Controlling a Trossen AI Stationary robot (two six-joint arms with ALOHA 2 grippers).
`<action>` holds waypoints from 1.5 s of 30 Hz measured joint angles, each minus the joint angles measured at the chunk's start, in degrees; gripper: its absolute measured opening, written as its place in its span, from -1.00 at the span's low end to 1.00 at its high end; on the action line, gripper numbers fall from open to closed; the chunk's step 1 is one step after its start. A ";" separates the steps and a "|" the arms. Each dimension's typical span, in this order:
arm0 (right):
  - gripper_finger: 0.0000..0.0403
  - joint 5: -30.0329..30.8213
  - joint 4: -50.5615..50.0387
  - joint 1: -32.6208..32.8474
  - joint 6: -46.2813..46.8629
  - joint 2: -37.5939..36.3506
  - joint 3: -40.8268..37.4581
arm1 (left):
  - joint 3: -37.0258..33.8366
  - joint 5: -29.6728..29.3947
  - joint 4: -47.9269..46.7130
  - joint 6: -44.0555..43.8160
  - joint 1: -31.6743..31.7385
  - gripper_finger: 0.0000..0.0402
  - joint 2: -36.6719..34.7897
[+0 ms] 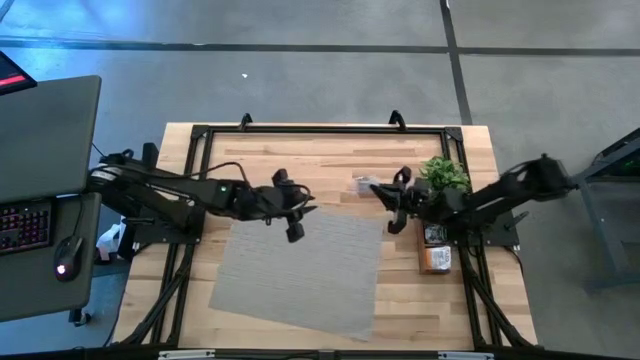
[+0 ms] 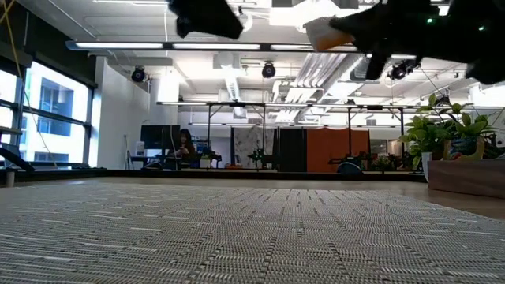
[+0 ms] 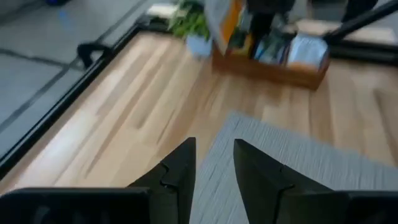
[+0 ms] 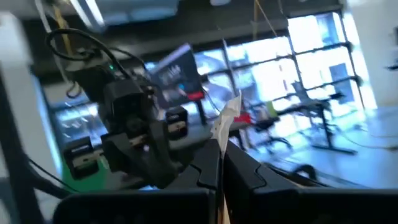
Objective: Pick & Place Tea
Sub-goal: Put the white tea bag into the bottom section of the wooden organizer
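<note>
- Two arms are up over the table (image 1: 330,150) right now, pointing at each other across the middle, both clear of the surface.
- The right gripper (image 1: 375,187) is clamped shut on a tea sachet (image 1: 362,183). In the right wrist view the sachet (image 4: 225,121) sticks up edge-on, pinched between the two dark fingers (image 4: 245,168), whitish with a bit of orange.
- From table height that same sachet (image 2: 327,31) shows as a pale square with an orange tint at the tip of the right gripper (image 2: 347,28), way up above the mat.
- So the held tea is in the air, over the bare wood just past the far right corner of the grey mat (image 1: 300,265), between the two grippers.
- The left gripper (image 1: 292,222) hangs over the far edge of the mat with nothing in it. In its own wrist view the fingers (image 3: 180,177) sit apart with a gap, mat and wood visible between them.
- More sachets sit packed in the narrow wooden tray (image 1: 435,258) on the right side of the table. From the left wrist camera the tray (image 3: 273,65) is blurry, so I can't count them.
- A small green potted plant (image 1: 445,172) stands just beyond the tray, near the right arm.
- Someone is sitting far off in the room (image 2: 185,148) behind the table.
</note>
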 joint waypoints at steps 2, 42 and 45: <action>-0.99 -3.79 1.35 -0.87 0.19 3.73 2.21 | -0.02 1.05 5.18 0.93 0.51 -0.48 1.77; -0.56 -13.52 -28.22 -3.39 -13.07 4.84 18.41 | 0.24 10.64 -1.26 3.41 1.66 -0.99 4.13; -0.42 -15.42 -37.78 -4.17 -8.62 2.81 20.05 | 0.02 17.04 -6.16 3.40 1.67 -0.99 4.46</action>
